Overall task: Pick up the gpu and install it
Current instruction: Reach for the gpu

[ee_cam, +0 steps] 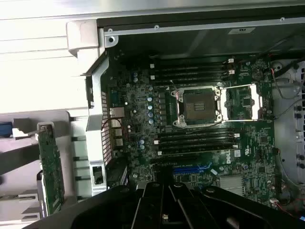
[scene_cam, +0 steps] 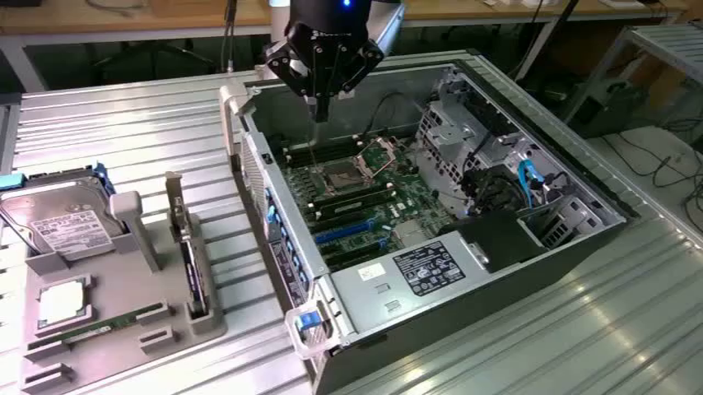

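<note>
Gripper point(scene_cam: 319, 111) hangs at top centre of the exterior view over the open PC case point(scene_cam: 439, 329) and its motherboard point(scene_cam: 363, 197). Fingers are pressed together and hold nothing. Gpu point(scene_cam: 193, 271) stands on edge in grey holder tray point(scene_cam: 121, 288) at lower left, well apart from gripper. It is a thin dark card with a long silver bracket upright at one end. In the wrist view the gpu point(ee_cam: 50, 174) shows a green board face.

Glossy black, angular pincer point(scene_cam: 319, 113) housing; what looks like a small blue light point(scene_cam: 345, 4) glows on top.
</note>
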### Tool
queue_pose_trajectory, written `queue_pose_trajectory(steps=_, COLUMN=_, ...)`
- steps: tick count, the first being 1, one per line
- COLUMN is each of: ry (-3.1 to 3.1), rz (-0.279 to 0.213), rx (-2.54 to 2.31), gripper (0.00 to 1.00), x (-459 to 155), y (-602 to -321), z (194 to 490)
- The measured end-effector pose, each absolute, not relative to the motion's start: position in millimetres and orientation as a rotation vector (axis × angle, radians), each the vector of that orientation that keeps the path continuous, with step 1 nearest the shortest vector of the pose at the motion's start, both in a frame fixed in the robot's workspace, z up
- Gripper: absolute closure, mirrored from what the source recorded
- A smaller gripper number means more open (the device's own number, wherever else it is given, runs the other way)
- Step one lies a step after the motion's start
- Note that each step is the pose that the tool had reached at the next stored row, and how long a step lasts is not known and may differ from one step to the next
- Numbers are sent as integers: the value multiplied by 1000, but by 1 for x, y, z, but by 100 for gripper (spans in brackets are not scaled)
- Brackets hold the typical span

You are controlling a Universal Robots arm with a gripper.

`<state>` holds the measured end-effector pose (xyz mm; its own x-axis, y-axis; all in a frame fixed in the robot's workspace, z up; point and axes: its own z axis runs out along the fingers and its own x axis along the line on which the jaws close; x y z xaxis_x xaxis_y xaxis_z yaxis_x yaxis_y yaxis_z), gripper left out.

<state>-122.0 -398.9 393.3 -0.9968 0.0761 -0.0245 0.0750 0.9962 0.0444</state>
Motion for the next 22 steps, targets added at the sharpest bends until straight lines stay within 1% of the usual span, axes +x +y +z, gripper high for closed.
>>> queue_pose_trajectory(steps=22, ry=3112, rz=68, rx=118, gripper=89, x=-136, y=-400, z=393)
